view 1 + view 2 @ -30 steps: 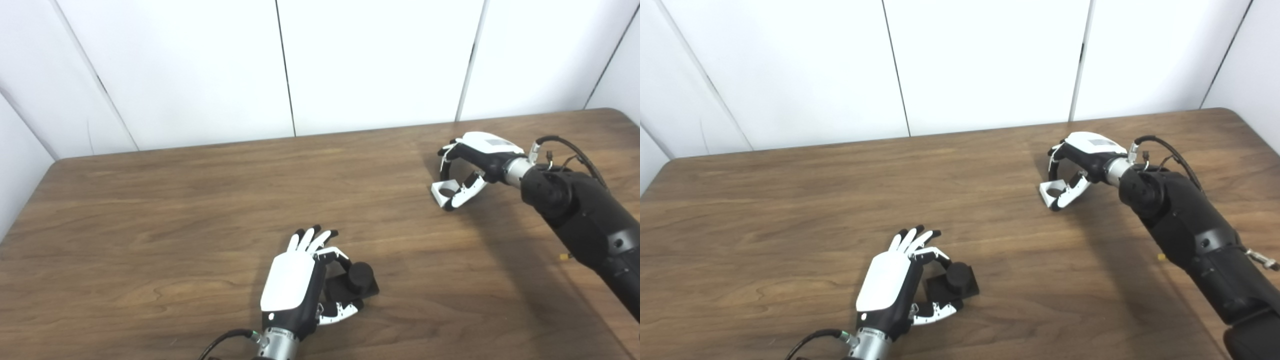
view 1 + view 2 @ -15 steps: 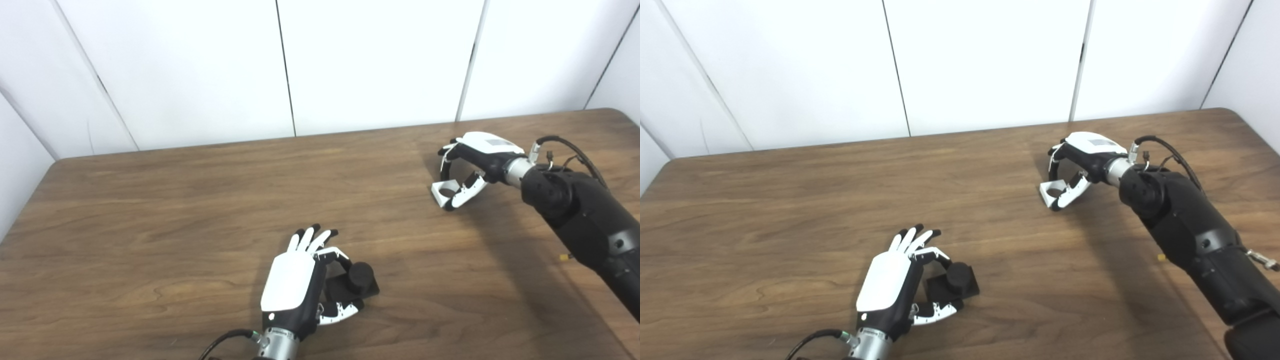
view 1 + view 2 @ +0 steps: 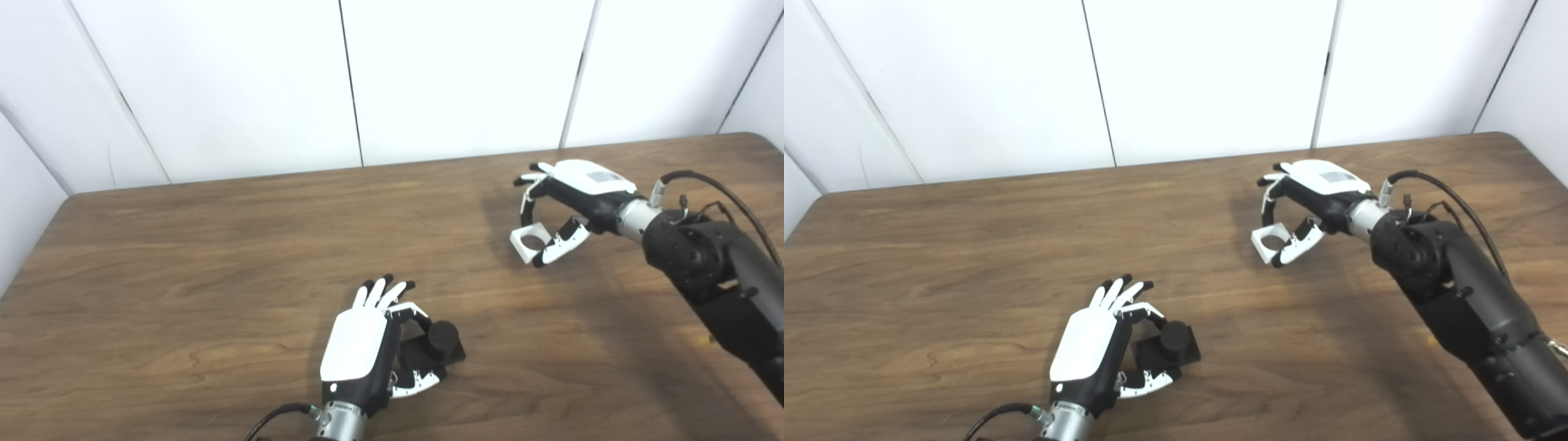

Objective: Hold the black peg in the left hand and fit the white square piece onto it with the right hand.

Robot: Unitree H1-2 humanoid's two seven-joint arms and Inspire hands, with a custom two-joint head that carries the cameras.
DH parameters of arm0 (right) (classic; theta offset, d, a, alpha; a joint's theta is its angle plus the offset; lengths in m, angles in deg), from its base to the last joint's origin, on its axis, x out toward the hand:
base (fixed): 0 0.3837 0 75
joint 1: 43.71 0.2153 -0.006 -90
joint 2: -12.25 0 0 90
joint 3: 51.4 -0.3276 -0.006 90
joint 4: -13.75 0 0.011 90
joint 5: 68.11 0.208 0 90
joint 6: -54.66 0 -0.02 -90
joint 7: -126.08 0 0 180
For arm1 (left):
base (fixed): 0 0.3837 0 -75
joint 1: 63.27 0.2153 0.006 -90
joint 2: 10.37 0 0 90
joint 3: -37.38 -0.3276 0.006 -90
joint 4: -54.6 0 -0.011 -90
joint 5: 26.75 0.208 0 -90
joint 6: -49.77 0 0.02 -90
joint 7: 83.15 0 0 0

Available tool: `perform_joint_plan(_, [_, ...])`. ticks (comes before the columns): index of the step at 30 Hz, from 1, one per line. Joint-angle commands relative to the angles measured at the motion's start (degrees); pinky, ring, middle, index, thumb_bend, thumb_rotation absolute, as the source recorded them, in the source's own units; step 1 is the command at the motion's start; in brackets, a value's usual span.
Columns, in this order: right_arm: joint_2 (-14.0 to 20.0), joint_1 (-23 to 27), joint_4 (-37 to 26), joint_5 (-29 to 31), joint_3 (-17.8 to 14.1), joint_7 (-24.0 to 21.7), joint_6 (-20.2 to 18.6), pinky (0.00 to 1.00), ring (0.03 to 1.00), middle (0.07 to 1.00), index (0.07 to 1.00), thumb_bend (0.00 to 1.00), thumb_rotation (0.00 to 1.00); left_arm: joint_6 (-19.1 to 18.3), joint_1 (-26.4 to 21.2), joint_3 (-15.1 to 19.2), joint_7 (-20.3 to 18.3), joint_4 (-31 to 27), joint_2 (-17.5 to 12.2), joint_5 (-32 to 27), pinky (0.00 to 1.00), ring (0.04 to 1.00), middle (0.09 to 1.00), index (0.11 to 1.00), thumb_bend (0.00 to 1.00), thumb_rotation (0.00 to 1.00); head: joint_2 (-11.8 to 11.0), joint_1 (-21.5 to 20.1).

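Note:
The black peg (image 3: 442,334), a short cylinder on a square black base, sits on the table near the front middle. My left hand (image 3: 361,349) lies beside it with one finger and the thumb closed on the base's left side, the other fingers stretched out. At the right, my right hand (image 3: 572,196) holds the white square piece (image 3: 530,241) with a round hole between a finger and the thumb. The piece hangs a little above the table, far right of and beyond the peg.
The brown wooden table (image 3: 184,257) has its back edge along white wall panels and its rounded corner at the far right. My black right forearm (image 3: 723,269) crosses the table's right side.
My right hand has lifted the white square piece off the table and carried it a little to the left. The left hand and the peg have stayed in place.

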Motion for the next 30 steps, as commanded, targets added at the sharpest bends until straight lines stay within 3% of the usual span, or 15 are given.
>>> perform_joint_plan(1, [0.86, 1.05, -4.61, 0.34, -1.41, -1.13, -1.18, 0.97, 1.0, 0.905, 0.493, 0.52, 0.17, -0.64, 0.23, -0.31, -1.32, 1.69, -0.27, 1.22, 1.0, 0.973, 0.897, 0.496, 0.5, 0.08, 0.02, -0.01])
perform_joint_plan(15, [-1.99, -0.6, -22.98, -0.26, -0.4, -10.59, -7.34, 0.97, 1.0, 0.896, 0.493, 0.52, 0.17, -0.69, -0.08, -0.47, -1.56, 1.84, -0.42, 1.74, 1.0, 0.975, 0.896, 0.496, 0.49, 0.08, 0.24, -0.08])
perform_joint_plan(30, [-7.09, -0.4, -26.77, -1.97, 1.81, -14.43, -6.96, 0.96, 1.0, 0.884, 0.492, 0.52, 0.16, -1.09, -0.3, -0.05, -2.11, 1.47, -0.22, 1.69, 1.0, 0.972, 0.894, 0.496, 0.5, 0.08, 0.76, -0.16])
